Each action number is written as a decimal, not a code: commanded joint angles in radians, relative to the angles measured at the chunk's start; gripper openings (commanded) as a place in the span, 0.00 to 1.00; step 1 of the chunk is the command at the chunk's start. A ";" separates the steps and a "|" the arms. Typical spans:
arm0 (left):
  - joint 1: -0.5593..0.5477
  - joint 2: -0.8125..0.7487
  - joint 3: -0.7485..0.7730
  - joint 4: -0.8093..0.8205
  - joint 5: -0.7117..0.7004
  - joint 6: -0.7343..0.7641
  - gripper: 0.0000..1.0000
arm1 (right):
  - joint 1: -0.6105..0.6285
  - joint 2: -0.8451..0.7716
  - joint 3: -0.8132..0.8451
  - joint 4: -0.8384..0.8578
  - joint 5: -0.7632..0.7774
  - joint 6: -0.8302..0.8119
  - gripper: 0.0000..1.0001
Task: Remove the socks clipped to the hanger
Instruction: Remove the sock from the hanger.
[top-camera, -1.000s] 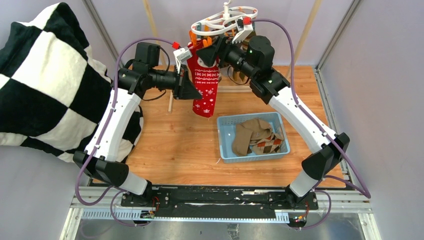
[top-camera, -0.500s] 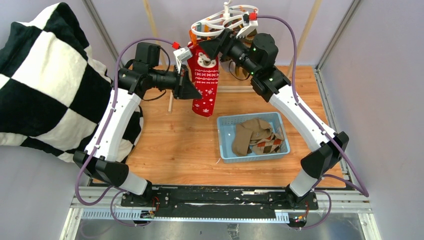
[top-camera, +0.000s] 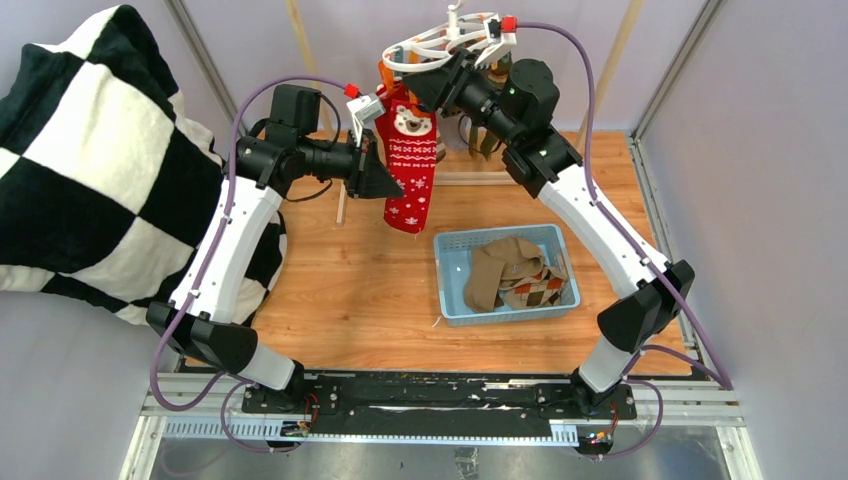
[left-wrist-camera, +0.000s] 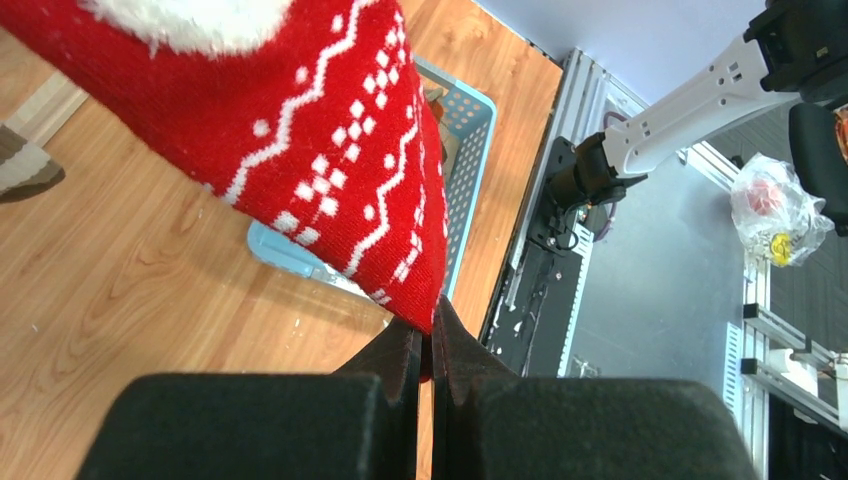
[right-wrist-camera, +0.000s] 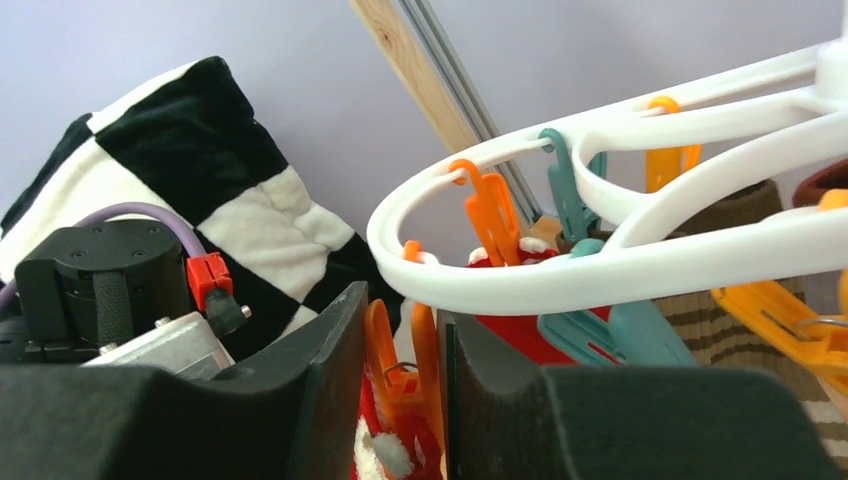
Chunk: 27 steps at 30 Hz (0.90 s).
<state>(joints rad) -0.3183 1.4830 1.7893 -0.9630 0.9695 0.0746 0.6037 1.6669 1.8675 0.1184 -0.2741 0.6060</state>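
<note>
- left gripper (left-wrist-camera: 432, 338): same pose as 1 s ago. Jaws pinched tight on the side edge of the red sock (top-camera: 412, 165), fabric sandwiched between the pads.
- red sock: still hanging straight down from the hanger (top-camera: 450, 45), foot above the table (top-camera: 350, 290), no shift. Its white bear face was partly covered by the right arm 1 s ago and is now fully exposed.
- right gripper (right-wrist-camera: 405, 335): has climbed about straight up over the last second, from below the hanger ring to level with its near-left rim.
- right wrist view: fingers straddle the orange clothespin (right-wrist-camera: 400, 385) that holds the red sock's cuff, one finger on each side and very close. Cannot tell whether they are actually squeezing it.
- hanger: hook still up top; the ring reads slightly more tilted than before, right side raised. A teal clothespin (right-wrist-camera: 570, 190) dangles next along the ring.
- brown ribbed sock (right-wrist-camera: 745, 205): still clipped on the far side of the hanger, behind the right arm.
- blue basket (top-camera: 445, 280): same spot on the table, below and right of the red sock. Taupe sock (top-camera: 495, 270) and argyle sock (top-camera: 540, 292) inside, unchanged.
- checkered blanket (top-camera: 90, 160): on the left, no change.
</note>
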 joint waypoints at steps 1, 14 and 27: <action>-0.011 -0.014 0.026 0.001 -0.007 -0.007 0.00 | -0.019 0.015 0.053 0.011 -0.031 0.005 0.27; -0.011 -0.093 -0.119 0.001 -0.025 0.044 0.00 | -0.045 0.008 0.057 -0.013 -0.056 0.016 0.08; -0.011 -0.167 -0.196 0.001 -0.055 0.135 0.00 | -0.057 -0.135 -0.184 0.036 -0.138 -0.045 0.93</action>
<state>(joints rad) -0.3210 1.3540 1.5974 -0.9668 0.9268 0.1558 0.5598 1.6253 1.7794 0.1123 -0.3595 0.6044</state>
